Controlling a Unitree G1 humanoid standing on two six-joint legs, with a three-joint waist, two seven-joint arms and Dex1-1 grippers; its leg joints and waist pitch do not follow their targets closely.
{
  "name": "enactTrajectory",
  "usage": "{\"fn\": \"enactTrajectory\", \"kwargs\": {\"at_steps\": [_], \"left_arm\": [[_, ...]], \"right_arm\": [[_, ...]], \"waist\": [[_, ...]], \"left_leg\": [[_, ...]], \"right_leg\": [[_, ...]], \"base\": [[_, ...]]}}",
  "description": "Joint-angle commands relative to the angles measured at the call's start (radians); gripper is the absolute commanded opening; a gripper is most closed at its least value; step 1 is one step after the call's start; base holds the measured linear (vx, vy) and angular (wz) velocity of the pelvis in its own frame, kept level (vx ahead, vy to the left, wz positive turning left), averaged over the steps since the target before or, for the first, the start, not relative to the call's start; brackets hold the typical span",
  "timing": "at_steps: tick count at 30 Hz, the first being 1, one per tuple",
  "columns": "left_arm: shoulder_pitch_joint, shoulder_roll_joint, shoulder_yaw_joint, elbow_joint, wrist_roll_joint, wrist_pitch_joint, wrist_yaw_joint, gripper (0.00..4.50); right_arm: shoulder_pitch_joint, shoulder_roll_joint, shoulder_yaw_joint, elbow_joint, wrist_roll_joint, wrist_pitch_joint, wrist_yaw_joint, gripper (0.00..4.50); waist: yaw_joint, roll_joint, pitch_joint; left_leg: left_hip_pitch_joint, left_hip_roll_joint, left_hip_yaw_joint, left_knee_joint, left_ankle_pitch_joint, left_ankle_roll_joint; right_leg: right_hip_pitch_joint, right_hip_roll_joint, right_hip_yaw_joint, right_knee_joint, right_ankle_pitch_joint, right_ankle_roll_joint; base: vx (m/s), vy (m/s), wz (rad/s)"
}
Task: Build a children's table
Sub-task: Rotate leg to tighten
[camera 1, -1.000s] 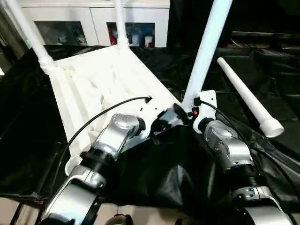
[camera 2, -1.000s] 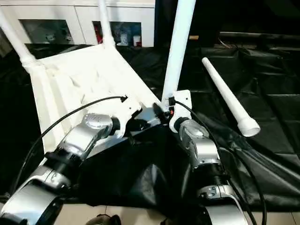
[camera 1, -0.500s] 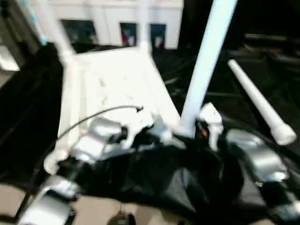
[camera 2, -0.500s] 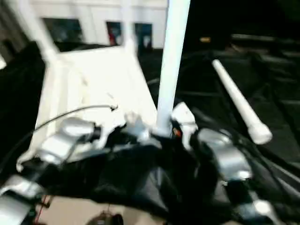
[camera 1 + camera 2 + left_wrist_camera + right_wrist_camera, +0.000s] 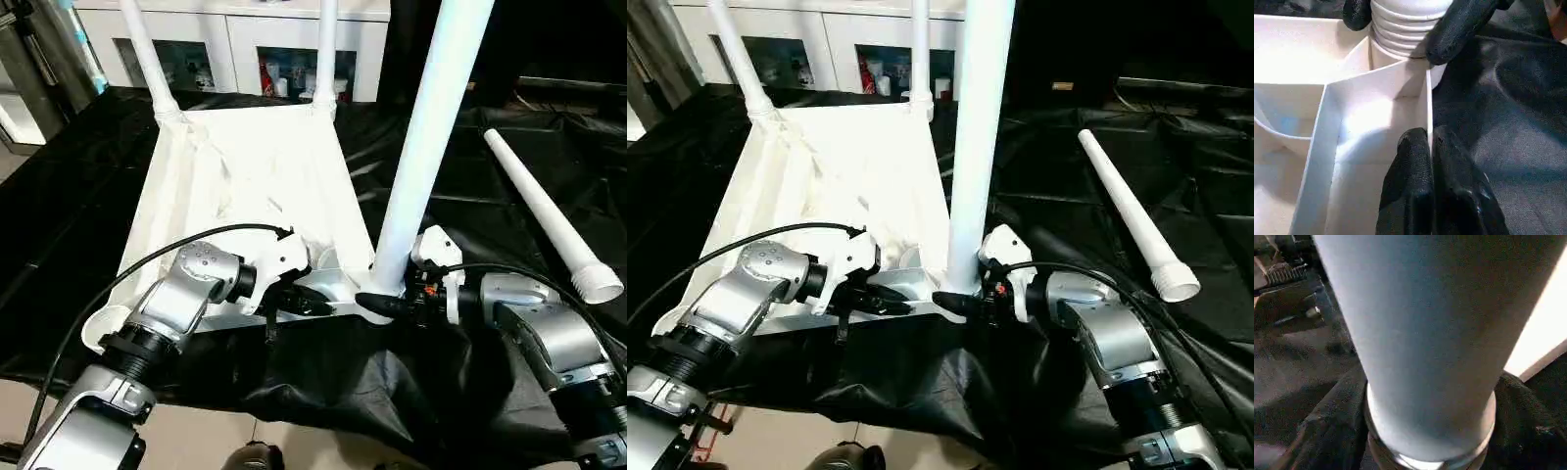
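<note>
- Far left: the near-left corner socket (image 5: 98,331) of the upturned table top (image 5: 245,166) stands empty. The top lies ribs-up on the black cloth (image 5: 59,215). Two legs stand in its far corners, one at far left (image 5: 147,49) and one at far right (image 5: 326,49)
- Left gripper (image 5: 1428,156): closed to a pinch on the thin wall of the top's near rim, just beside the near-right corner, steadying the top
- Near-right corner: the upright leg (image 5: 426,127) stands with its long axis near vertical and its ribbed base in that socket
- Right gripper (image 5: 384,305): reaches in level from the right, set wide around the leg's base, fingertips (image 5: 1459,24) against the ribbed collar on either side
- So your leg lies straight ahead of the right gripper, axis crosswise to the fingers. My judgement: seat it by turning it about that axis
- Right side of the cloth: the loose leg (image 5: 544,215) lies flat, wide end towards you, nearer the right arm, well apart from the empty socket
</note>
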Motion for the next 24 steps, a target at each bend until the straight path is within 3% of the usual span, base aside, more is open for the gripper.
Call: {"fn": "enactTrajectory", "kwargs": {"at_steps": [1,2,4,5,7,9,10,11,12,18,20,24], "left_arm": [[-0.072,-0.114,0.016,0.01,-0.014,0.055,0.144,0.0],[-0.103,-0.167,0.041,0.043,-0.011,0.088,0.237,0.0],[-0.124,-0.207,0.058,0.066,-0.014,0.103,0.298,0.0],[-0.14,-0.235,0.068,0.082,-0.015,0.107,0.338,0.0],[-0.145,-0.248,0.066,0.089,-0.012,0.102,0.348,0.0],[-0.149,-0.265,0.054,0.105,0.006,0.071,0.344,0.0],[-0.149,-0.265,0.054,0.105,0.006,0.071,0.344,0.0],[-0.148,-0.265,0.049,0.111,0.017,0.058,0.338,0.0],[-0.143,-0.261,0.044,0.109,0.02,0.046,0.328,0.0],[-0.111,-0.197,0.018,0.076,0.013,0.008,0.246,0.0],[-0.084,-0.147,-0.001,0.053,0.007,-0.045,0.155,0.0],[-0.05,-0.089,-0.022,0.011,-0.01,-0.077,0.035,0.0]], "right_arm": [[-0.049,0.118,-0.063,0.116,-0.016,0.029,-0.281,2.78],[-0.074,0.171,-0.085,0.177,-0.029,0.019,-0.387,2.77],[-0.094,0.202,-0.092,0.216,-0.035,0.005,-0.443,2.77],[-0.111,0.224,-0.096,0.243,-0.033,-0.006,-0.471,2.77],[-0.119,0.236,-0.088,0.249,-0.033,-0.012,-0.467,2.77],[-0.137,0.265,-0.076,0.259,-0.053,-0.045,-0.439,2.77],[-0.138,0.266,-0.076,0.26,-0.054,-0.046,-0.439,2.77],[-0.143,0.278,-0.089,0.262,-0.047,-0.053,-0.426,3.33],[-0.145,0.281,-0.1,0.256,-0.032,-0.049,-0.411,3.47],[-0.121,0.184,-0.03,0.184,-0.051,-0.069,-0.289,3.82],[-0.087,0.095,0.013,0.11,-0.052,-0.071,-0.151,3.82],[-0.052,0.008,0.035,0.034,-0.04,-0.058,-0.013,3.82]], "waist": [[-0.017,-0.007,-0.071],[-0.021,-0.013,-0.076],[-0.038,-0.014,-0.075],[-0.039,-0.013,-0.078],[-0.045,-0.022,-0.081],[-0.045,-0.021,-0.084],[-0.043,-0.02,-0.084],[-0.041,-0.019,-0.083],[-0.041,-0.019,-0.083],[-0.042,-0.016,-0.081],[-0.038,-0.016,-0.081],[-0.029,-0.016,-0.081]], "left_leg": [[0.036,0.07,-0.038,-0.078,-0.246,-0.005],[0.04,0.07,-0.046,-0.08,-0.278,-0.039],[0.037,0.069,-0.044,-0.085,-0.277,-0.043],[0.036,0.068,-0.044,-0.084,-0.261,-0.035],[0.027,0.062,-0.039,-0.076,-0.211,0.007],[0.023,0.06,-0.035,-0.068,-0.154,0.061],[0.025,0.061,-0.034,-0.067,-0.15,0.069],[0.026,0.063,-0.033,-0.066,-0.146,0.078],[0.027,0.065,-0.034,-0.067,-0.143,0.082],[0.031,0.071,-0.036,-0.072,-0.18,0.064],[0.03,0.073,-0.036,-0.072,-0.181,0.067],[0.031,0.076,-0.036,-0.072,-0.17,0.078]], "right_leg": [[0.017,-0.072,0.034,-0.076,-0.247,-0.23],[0.022,-0.079,0.031,-0.08,-0.314,-0.209],[0.026,-0.071,0.029,-0.083,-0.272,-0.193],[0.029,-0.071,0.029,-0.082,-0.241,-0.195],[0.037,-0.071,0.03,-0.081,-0.154,-0.205],[0.04,-0.074,0.028,-0.078,-0.097,-0.223],[0.039,-0.074,0.028,-0.08,-0.095,-0.226],[0.039,-0.075,0.027,-0.079,-0.098,-0.231],[0.04,-0.074,0.024,-0.079,-0.102,-0.234],[0.04,-0.071,0.02,-0.079,-0.139,-0.233],[0.043,-0.072,0.021,-0.078,-0.125,-0.231],[0.043,-0.072,0.02,-0.072,-0.096,-0.239]], "base": [[0.0,0.0,0.0],[0.0,0.0,0.0],[0.0,0.0,0.0],[0.0,0.0,0.0],[0.0,0.0,0.0],[0.0,0.0,0.0],[0.0,0.0,0.0],[0.0,0.0,0.0],[0.0,0.0,0.0],[0.0,0.0,0.0],[0.0,0.0,0.0],[0.0,0.0,0.0]]}}
